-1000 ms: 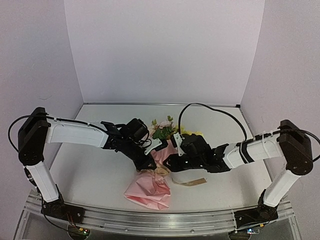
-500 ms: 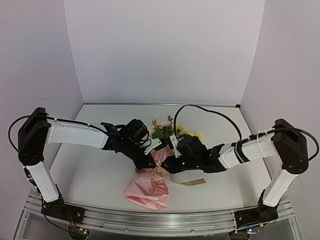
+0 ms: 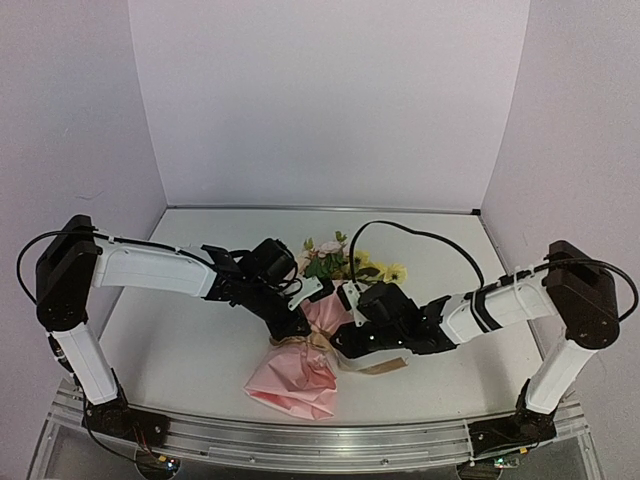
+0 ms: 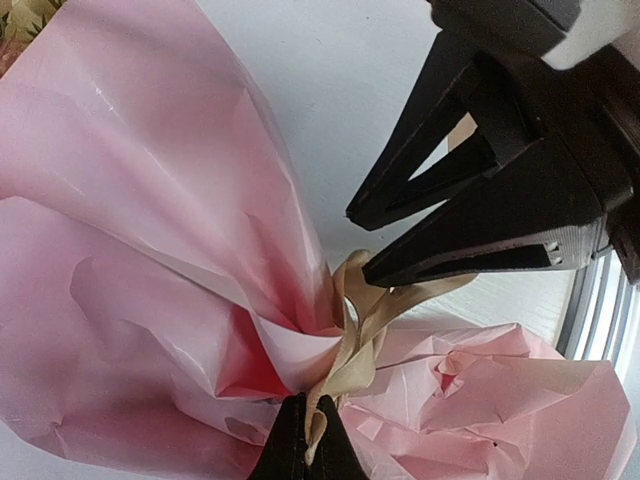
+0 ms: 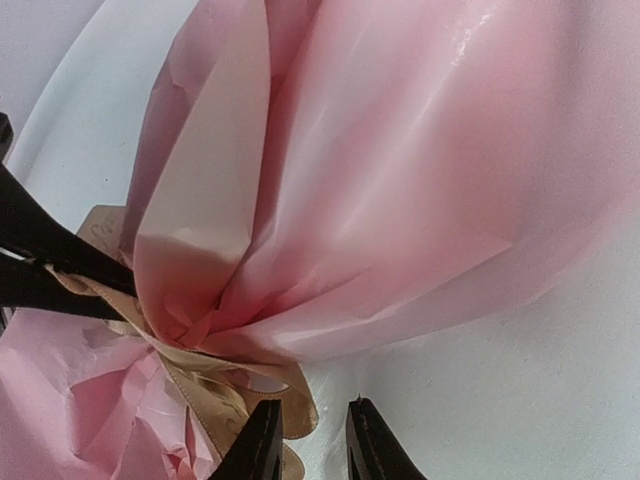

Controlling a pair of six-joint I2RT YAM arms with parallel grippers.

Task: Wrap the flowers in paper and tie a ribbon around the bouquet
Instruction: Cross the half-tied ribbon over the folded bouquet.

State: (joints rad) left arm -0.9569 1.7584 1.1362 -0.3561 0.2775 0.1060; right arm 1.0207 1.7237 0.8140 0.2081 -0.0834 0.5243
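The left gripper is squeezed tight. It pinches a bit of the tan ribbon between its two black tips. In the left wrist view this is at the bottom middle of the frame, and the ribbon goes up from the tips to the spot where the pink paper is bunched in.

The right gripper is open a little. In the right wrist view its two tips sit at the bottom of the frame with a small gap between them, and the white table shows in the gap. A loop of ribbon lies just beside its left tip and touches it. The right gripper has hold of nothing that I can see.

The two grippers are very near each other. In the top view they meet in the middle of the frame, the left gripper coming from the left and the right gripper from the right. They are both at the thin middle part of the bouquet.

The bouquet lies flat on the table. The ribbon goes around its thin part. The paper fans out crumpled toward the bottom of the frame. The flowers, yellow and pale pink with green leaves, stick out at the top end. One loose end of ribbon lies on the table under the right arm.
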